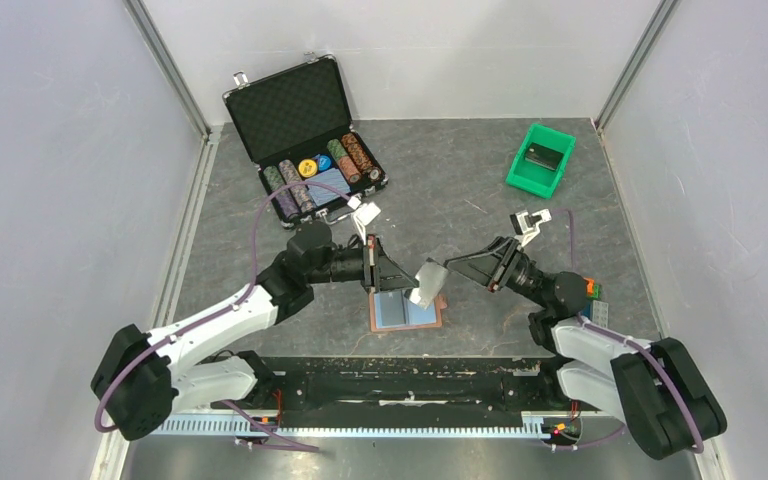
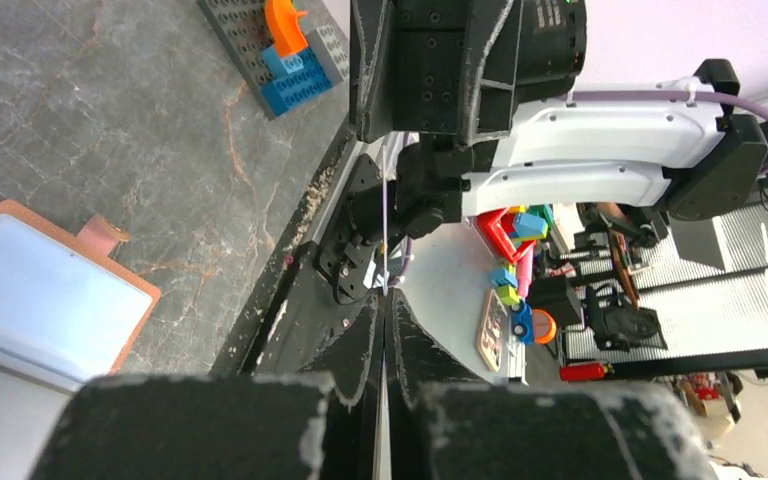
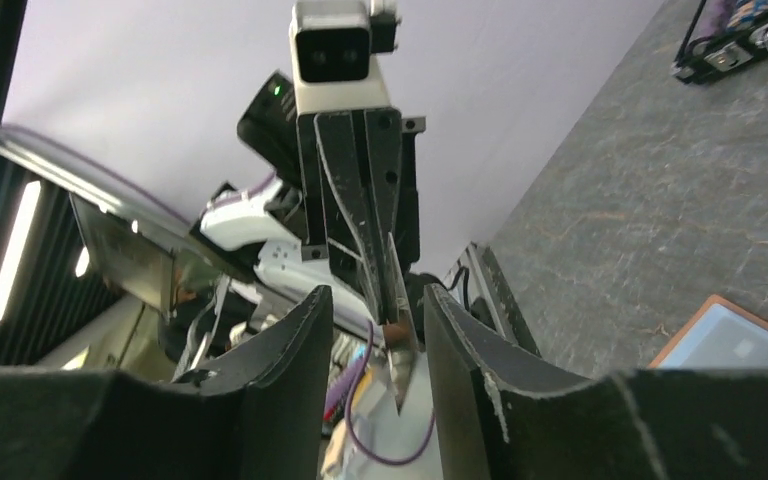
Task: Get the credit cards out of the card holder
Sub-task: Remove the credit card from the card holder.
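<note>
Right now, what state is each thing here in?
card holder, lying open on the table
credit card, gripped in the air by the left fingers
left fingers, shut on the credit card
right fingers, open around the credit card, not gripping
poker chip case, lid open
green bin, holding a black block

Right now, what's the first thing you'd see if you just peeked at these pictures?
The two robot arms meet in the middle of the table. The left gripper pinches a grey credit card in the air, and the right gripper stands open at its other side. Just below lies the open brown card holder, and at the back left a black case holds colourful poker chips.
</note>
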